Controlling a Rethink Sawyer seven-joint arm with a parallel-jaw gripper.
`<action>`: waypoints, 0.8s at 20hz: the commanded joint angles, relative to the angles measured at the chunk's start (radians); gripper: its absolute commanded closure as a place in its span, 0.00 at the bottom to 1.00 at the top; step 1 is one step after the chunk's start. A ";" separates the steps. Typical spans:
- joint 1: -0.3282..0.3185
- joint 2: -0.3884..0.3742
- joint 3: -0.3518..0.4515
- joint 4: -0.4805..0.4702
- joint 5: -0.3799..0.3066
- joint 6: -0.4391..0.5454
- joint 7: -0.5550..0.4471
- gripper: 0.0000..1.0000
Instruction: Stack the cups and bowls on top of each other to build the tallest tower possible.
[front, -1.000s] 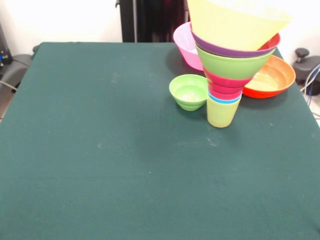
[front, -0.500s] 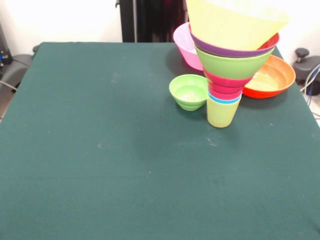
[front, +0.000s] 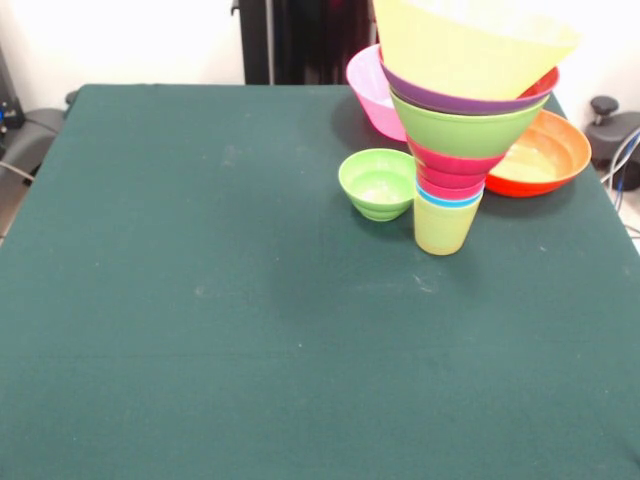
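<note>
Tower (front: 455, 120) standing upright on the green table (front: 220, 300), toward its far right part, beside the pedestal's dark column (front: 305, 40) at the top edge. Pincer nowhere in the front view, so no telling how wide, nor holding or touching anything; places relative to it cannot be given, hence told by the table and neighbours instead. Built funnel-wise: yellow-green cup (front: 445, 228) lowest on the cloth, then a thin blue rim (front: 448, 198), red and pink-red layers (front: 455, 168), a lime green bowl (front: 468, 128), a purple rim (front: 455, 100), a red-orange edge (front: 545, 82) peeping out at right, and a large yellow bowl (front: 470, 45) topmost, cut by the top edge. Small green bowl (front: 377, 184) just beside the base, on its left. Pink bowl (front: 372, 90) behind at left and orange bowl (front: 545, 155) behind at right, both partly hidden by the stack.
</note>
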 joint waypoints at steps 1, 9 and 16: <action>0.044 0.055 -0.042 -0.043 0.019 0.080 0.122 1.00; 0.041 0.047 -0.045 -0.032 0.007 0.077 0.131 1.00; 0.042 0.051 -0.046 -0.031 0.003 0.069 0.131 1.00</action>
